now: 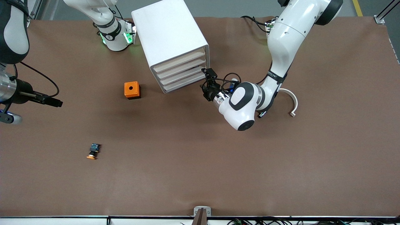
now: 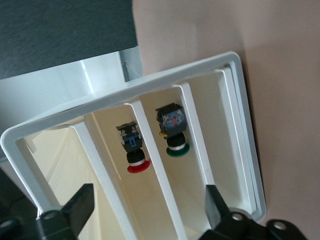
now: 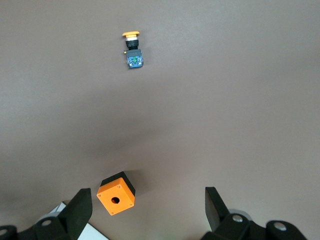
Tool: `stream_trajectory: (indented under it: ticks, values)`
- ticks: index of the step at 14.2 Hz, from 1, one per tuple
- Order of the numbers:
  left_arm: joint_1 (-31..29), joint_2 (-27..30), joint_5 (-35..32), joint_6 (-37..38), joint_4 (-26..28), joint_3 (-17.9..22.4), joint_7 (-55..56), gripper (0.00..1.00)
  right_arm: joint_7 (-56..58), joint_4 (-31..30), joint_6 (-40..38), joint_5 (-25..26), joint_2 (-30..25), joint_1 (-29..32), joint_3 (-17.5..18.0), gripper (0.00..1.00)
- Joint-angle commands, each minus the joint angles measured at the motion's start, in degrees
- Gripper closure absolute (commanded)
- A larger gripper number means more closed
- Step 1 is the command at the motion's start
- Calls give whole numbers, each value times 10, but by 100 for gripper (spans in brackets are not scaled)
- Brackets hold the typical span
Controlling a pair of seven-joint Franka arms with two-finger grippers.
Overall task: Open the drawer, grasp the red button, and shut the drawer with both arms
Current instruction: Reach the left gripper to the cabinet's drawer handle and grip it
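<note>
The white cabinet (image 1: pixel 170 34) stands at the table's farther edge, its four beige compartments open at the front. My left gripper (image 1: pixel 207 83) is open, level with the compartments and close to them. The left wrist view looks into the cabinet (image 2: pixel 245 125) between my spread left gripper (image 2: pixel 148 200). The red-capped button (image 2: pixel 134 150) lies in one compartment (image 2: pixel 137 185), apart from the fingers (image 2: pixel 77 205). My right gripper (image 1: pixel 58 103) hangs open and empty over the table at the right arm's end, also shown in the right wrist view (image 3: pixel 147 207).
A green-capped button (image 2: pixel 172 132) lies in the compartment beside the red one's. An orange cube with a hole (image 1: pixel 132 90) (image 3: pixel 116 192) sits near the cabinet. An orange-capped button (image 1: pixel 93 151) (image 3: pixel 132 50) lies nearer the camera. A white curved piece (image 1: pixel 293 101) lies by the left arm.
</note>
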State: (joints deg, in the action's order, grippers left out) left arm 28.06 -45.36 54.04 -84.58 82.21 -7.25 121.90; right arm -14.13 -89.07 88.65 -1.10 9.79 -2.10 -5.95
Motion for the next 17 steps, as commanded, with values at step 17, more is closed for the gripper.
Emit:
stream_trajectory:
  ticks: [17]
  values:
    - [30,-68,66,86,2,-7,81,53,-189,-12,-1,-6,-7,-81,1,0]
